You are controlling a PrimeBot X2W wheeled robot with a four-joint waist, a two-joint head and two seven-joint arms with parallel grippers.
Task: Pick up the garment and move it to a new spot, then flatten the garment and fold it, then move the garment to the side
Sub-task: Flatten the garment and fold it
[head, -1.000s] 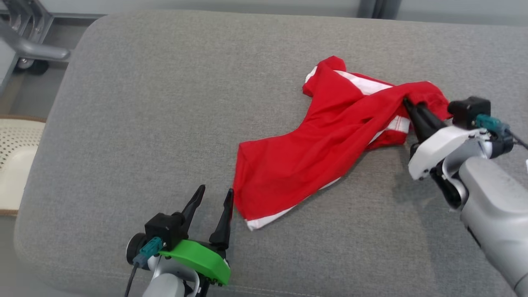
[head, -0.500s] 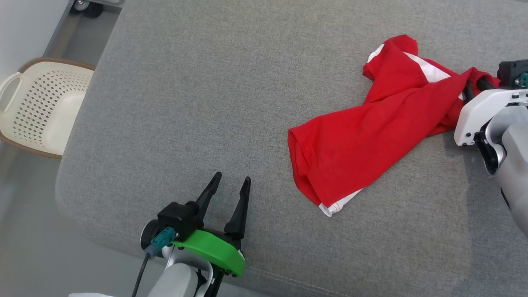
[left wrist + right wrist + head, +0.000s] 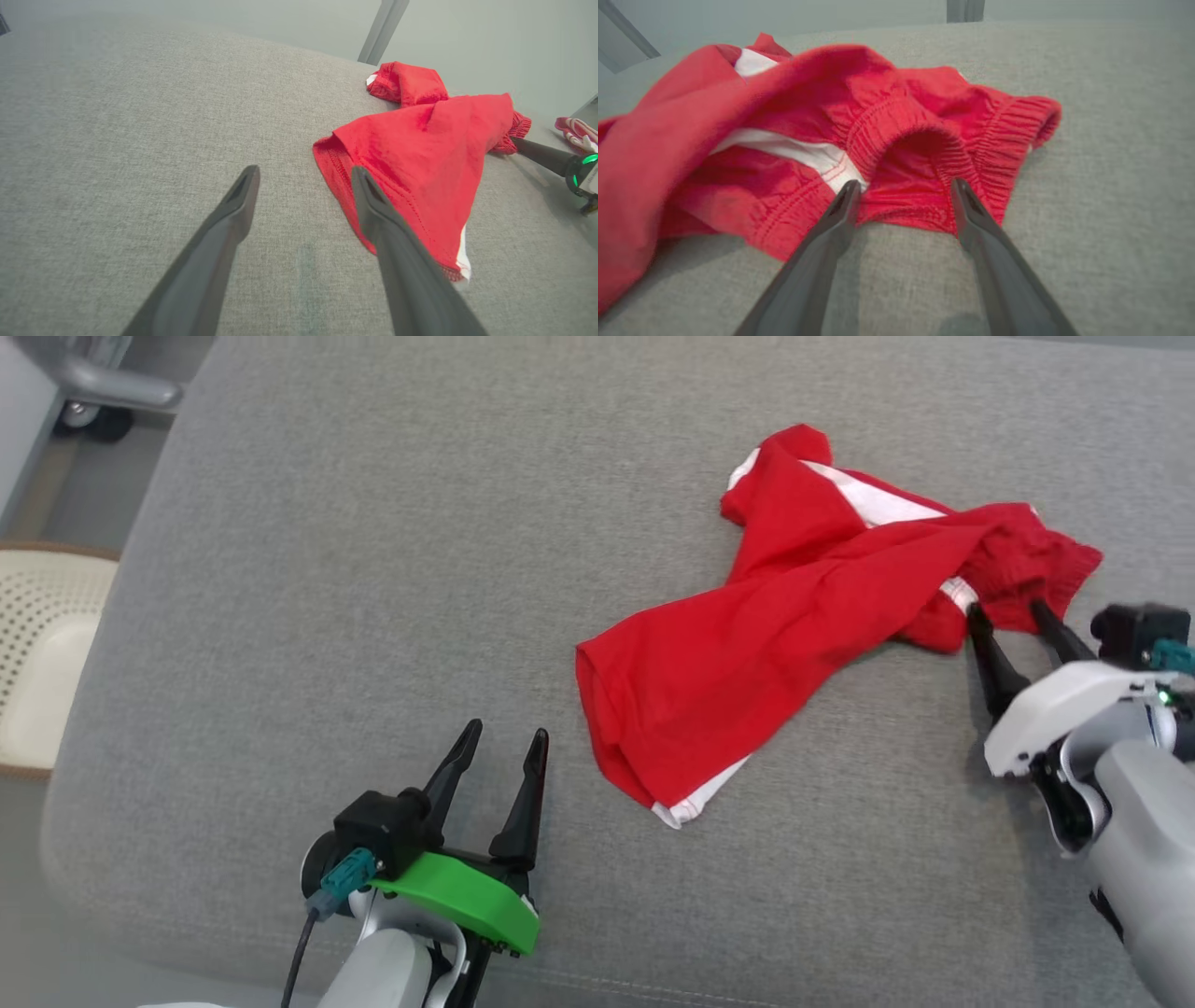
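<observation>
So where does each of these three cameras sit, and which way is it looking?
Head view: on the robot's head, looking down at the grey cushion and red garment; left gripper lower left, right gripper at right.
Left wrist view: on the left wrist, looking along its two fingers toward the garment's hem.
Right wrist view: on the right wrist, fingers open at the elastic waistband.
Shared: all three show the garment.

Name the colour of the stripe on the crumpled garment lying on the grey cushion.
White stripe on red fabric garment; clearest in head view.
</observation>
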